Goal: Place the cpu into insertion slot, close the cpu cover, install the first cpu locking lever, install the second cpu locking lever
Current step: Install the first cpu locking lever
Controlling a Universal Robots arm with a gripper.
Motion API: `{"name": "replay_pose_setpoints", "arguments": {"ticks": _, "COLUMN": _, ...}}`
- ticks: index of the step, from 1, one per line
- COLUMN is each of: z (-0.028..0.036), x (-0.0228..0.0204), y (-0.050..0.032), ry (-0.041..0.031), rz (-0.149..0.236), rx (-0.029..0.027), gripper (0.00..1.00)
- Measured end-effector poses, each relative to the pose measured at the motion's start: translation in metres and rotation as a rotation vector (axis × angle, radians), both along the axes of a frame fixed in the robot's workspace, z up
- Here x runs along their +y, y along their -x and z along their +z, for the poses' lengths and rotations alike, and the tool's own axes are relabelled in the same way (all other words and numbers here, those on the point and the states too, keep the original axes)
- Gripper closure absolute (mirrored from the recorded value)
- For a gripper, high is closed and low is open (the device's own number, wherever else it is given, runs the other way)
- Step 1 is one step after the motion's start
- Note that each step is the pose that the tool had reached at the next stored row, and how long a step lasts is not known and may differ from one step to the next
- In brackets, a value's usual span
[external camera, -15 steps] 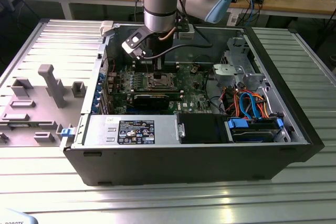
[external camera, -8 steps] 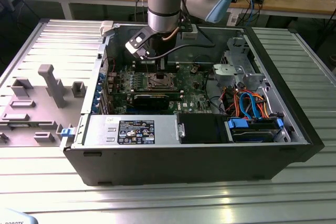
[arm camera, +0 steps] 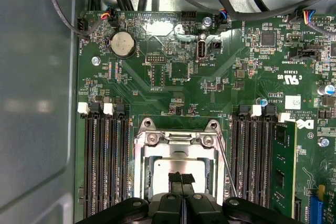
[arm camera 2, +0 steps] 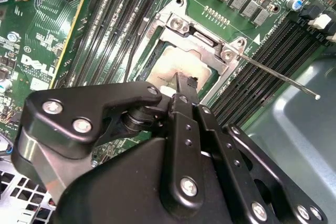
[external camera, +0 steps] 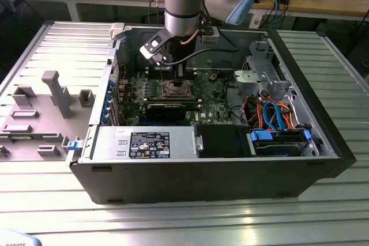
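The insertion slot sits mid-board in the open computer case. In both wrist views the cpu lies flat in the slot, its dull silver top showing through the cut-out of the cpu cover, which lies down over it. My gripper is shut with nothing between the fingers, and its tips are over the middle of the cpu. One thin wire locking lever sticks out free beside the socket. A second lever runs along the opposite side.
Long memory slots flank the socket on both sides, and a green card stands beyond one bank. A black graphics card lies in front of the socket. Cables and a drive cage fill the case on the exterior view's right. Grey fixtures stand outside on the left.
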State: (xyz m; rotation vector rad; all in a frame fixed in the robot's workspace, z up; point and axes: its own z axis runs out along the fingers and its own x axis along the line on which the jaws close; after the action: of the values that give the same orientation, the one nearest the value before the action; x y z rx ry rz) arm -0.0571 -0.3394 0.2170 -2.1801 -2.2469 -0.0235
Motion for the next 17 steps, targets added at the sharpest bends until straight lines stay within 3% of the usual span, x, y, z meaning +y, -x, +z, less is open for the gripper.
{"name": "replay_pose_setpoints", "arguments": {"ticks": 17, "z": 0.0064, "x": 0.0, "y": -0.0002, "ry": -0.0002, "rz": 0.0, "rx": 0.0, "gripper": 0.89}}
